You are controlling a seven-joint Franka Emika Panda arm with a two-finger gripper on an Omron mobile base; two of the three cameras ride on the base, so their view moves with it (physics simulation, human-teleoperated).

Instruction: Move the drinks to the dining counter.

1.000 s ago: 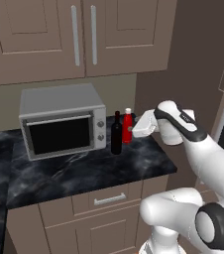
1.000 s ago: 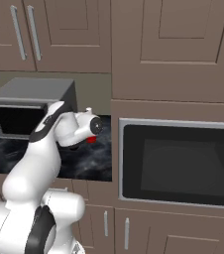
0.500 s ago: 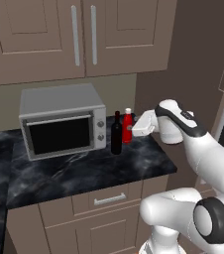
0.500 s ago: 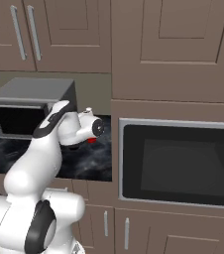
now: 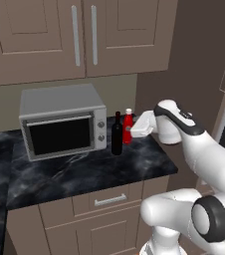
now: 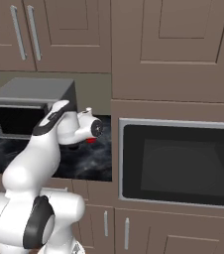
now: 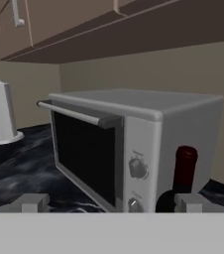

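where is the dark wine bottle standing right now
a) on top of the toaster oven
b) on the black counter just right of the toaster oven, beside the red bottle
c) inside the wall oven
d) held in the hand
b, the dark wine bottle stands on the black counter just right of the toaster oven, next to the red bottle, while the hand sits open close by.
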